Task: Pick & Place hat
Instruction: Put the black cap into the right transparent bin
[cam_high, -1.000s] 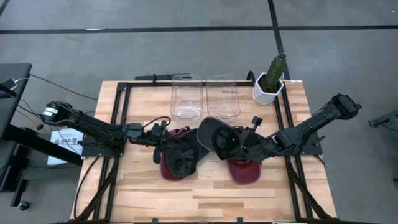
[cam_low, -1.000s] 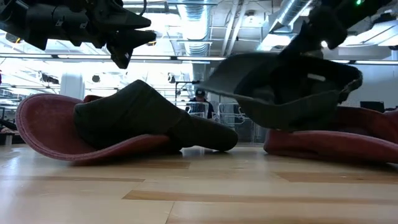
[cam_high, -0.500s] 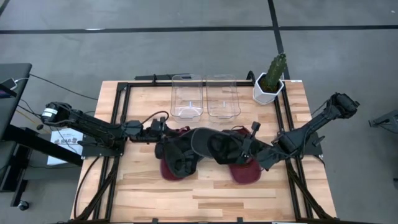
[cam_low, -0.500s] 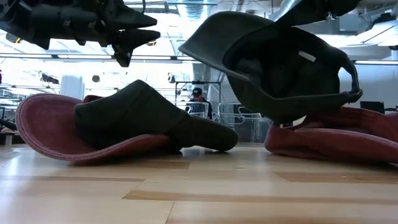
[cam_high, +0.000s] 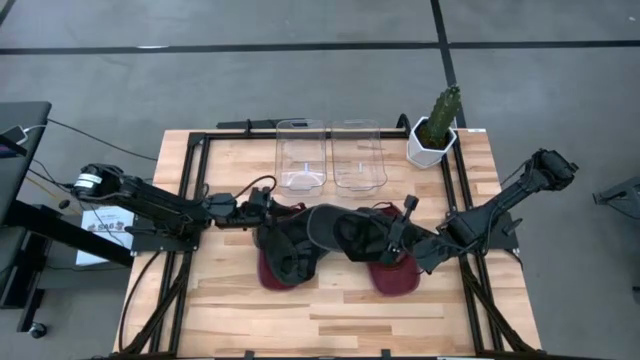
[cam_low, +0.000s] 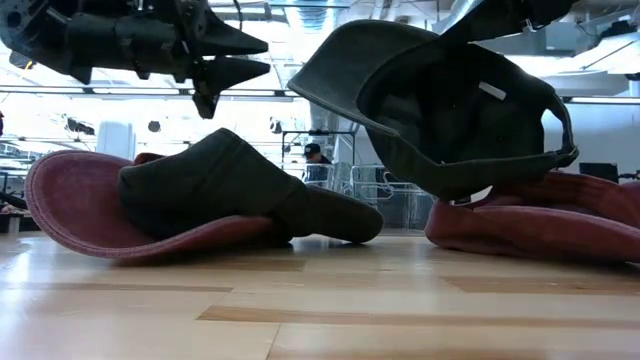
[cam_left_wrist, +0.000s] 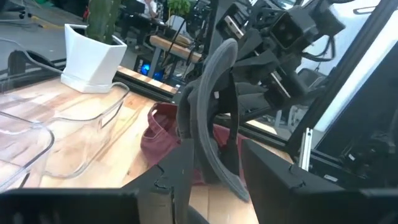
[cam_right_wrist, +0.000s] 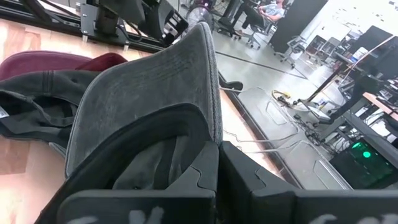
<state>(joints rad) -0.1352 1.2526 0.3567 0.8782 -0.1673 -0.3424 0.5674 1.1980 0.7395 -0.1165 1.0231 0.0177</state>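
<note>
Now | right hand (cam_high: 398, 238) clamps dark cap (cam_high: 340, 230) aloft | left hand (cam_high: 262, 208) empty

From overhead you look straight down on the whole table (cam_high: 330, 310), from its surface you look level and close, and both wrist views, facing each other, share the lifted grey cap (cam_high: 345, 228).

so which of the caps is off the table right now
The dark grey cap pinched by the right gripper; it hangs in the air, while the other dark cap lies on a maroon cap.
</note>
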